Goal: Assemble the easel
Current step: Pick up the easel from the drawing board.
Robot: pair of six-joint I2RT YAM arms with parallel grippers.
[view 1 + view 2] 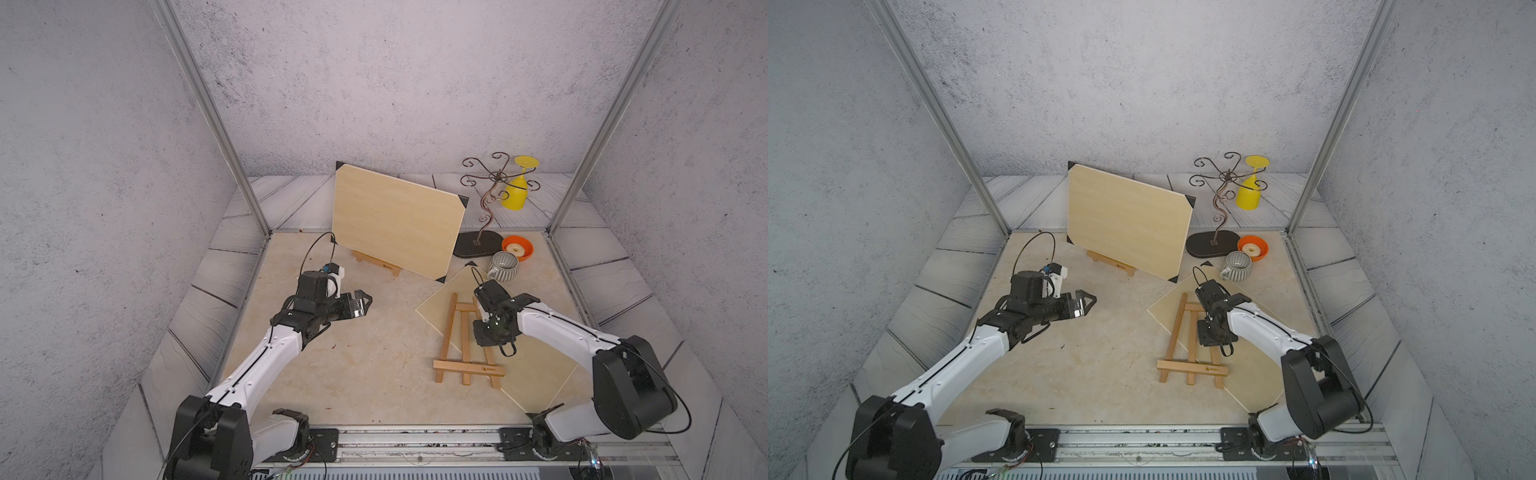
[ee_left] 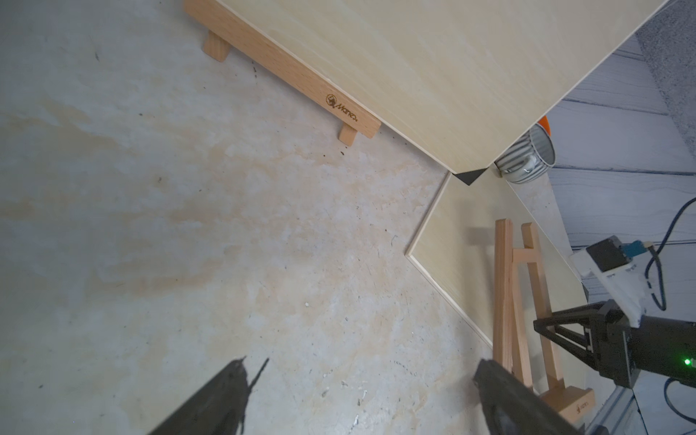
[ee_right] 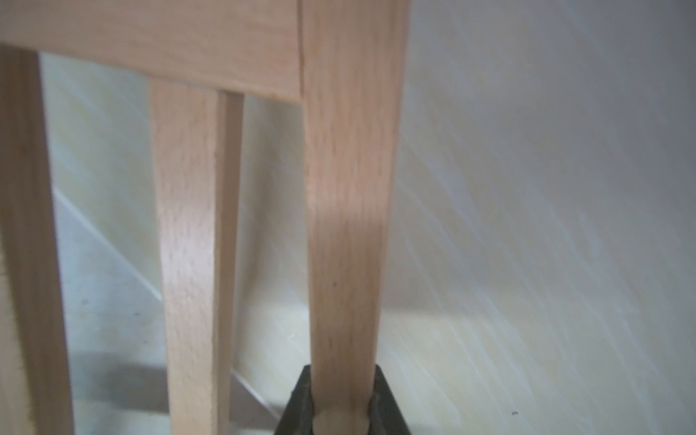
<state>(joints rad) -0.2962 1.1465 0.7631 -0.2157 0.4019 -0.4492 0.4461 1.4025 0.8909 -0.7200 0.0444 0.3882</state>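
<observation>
Nearest me, the easel [image 1: 468, 368] lies flat, its top end on a pale board [image 1: 536, 374] that rests on the table [image 1: 353, 374]. My right gripper [image 3: 341, 399] pinches one of the easel's side legs between its fingers. Across from it, my left gripper [image 1: 365, 304] hangs above bare table with its fingers spread wide, holding nothing. Farther back, a second board [image 1: 395, 220] stands propped on a second easel [image 1: 376, 262]. Beside that sit a striped mug [image 1: 503, 267], an orange bowl [image 1: 517, 248], and a wire stand [image 1: 486, 199] with a yellow glass [image 1: 517, 191] hung upside down on it.
</observation>
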